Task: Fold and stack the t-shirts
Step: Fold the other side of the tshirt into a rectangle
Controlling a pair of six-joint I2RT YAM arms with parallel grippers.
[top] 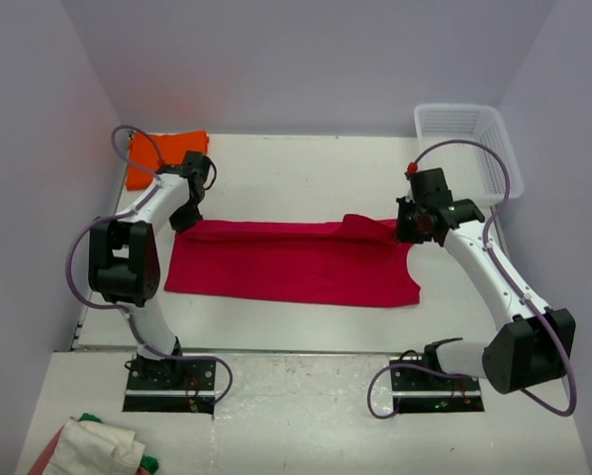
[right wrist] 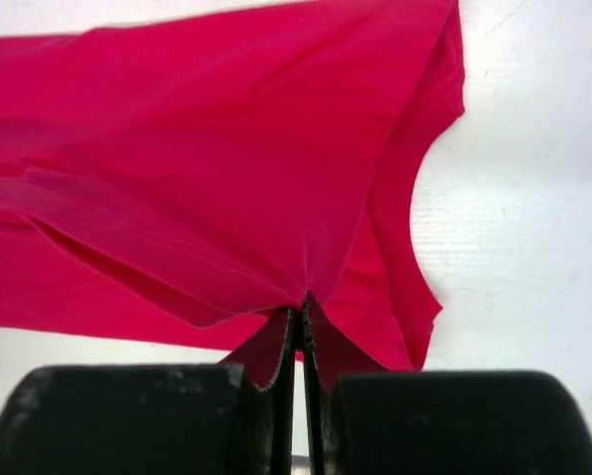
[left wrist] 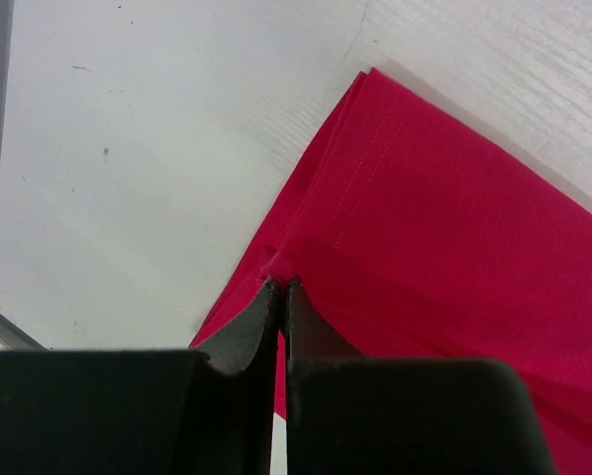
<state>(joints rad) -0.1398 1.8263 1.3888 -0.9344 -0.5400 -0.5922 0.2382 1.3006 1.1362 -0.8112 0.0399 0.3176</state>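
Tightly, the left gripper (left wrist: pixel 279 290) clamps the left edge of the crimson-red t-shirt (top: pixel 286 262), and the right gripper (right wrist: pixel 301 305) is likewise pinched shut on a raised fold at the shirt's right end. Between them the shirt lies spread across the white table (top: pixel 306 178). The orange t-shirt (top: pixel 162 156) sits folded in the far left corner.

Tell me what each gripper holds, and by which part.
Both hold the red t-shirt: the left gripper pinches its layered edge at the left end, the right gripper a raised fold at the right end.
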